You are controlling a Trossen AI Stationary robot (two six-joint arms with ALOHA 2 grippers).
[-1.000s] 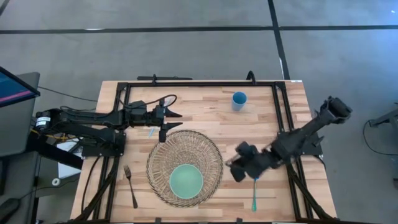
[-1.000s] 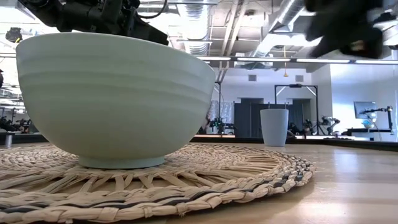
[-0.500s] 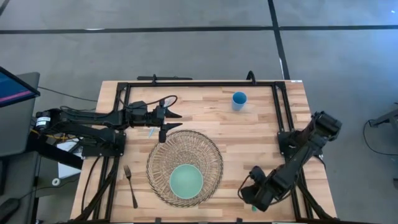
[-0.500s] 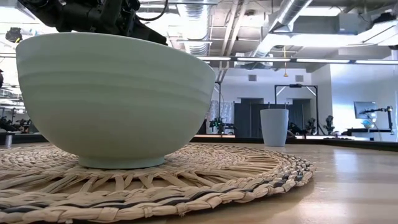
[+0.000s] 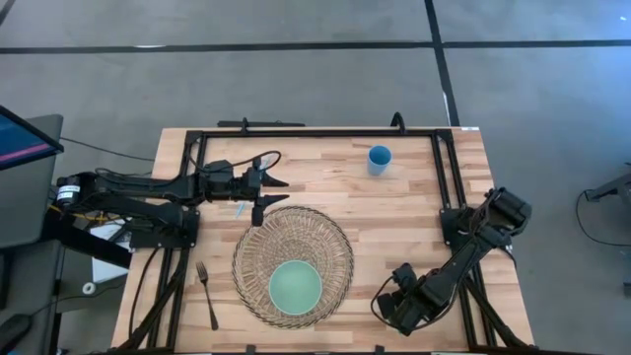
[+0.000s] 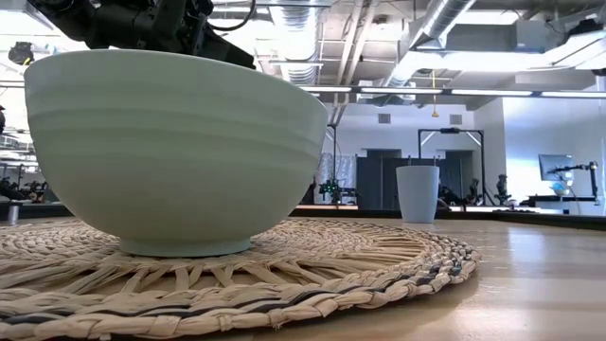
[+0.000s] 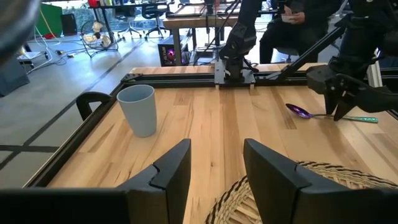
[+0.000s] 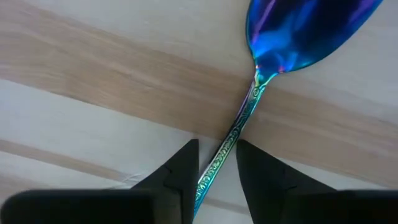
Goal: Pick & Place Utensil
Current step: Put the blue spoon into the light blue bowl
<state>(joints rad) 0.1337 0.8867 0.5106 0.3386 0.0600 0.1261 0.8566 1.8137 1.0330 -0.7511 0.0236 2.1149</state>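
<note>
Iridescent blue spoon (image 8: 273, 74) lies on the tabletop's (image 5: 414, 212) near right, its handle between the right gripper's (image 8: 216, 163) parted jaws, seemingly positioned for pickup; the left gripper (image 7: 214, 168) waits, released.

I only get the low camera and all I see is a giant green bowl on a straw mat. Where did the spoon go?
Observer: The spoon lies flat on the wooden table, right of the mat; the right gripper is down over it.
Operator: Has it grabbed it?
Observer: The handle runs between the two dark fingers, which sit close on either side; I cannot tell whether they pinch it.
Operator: What's the other arm doing?
Observer: The left gripper waits, open, by the mat's far edge.
</note>
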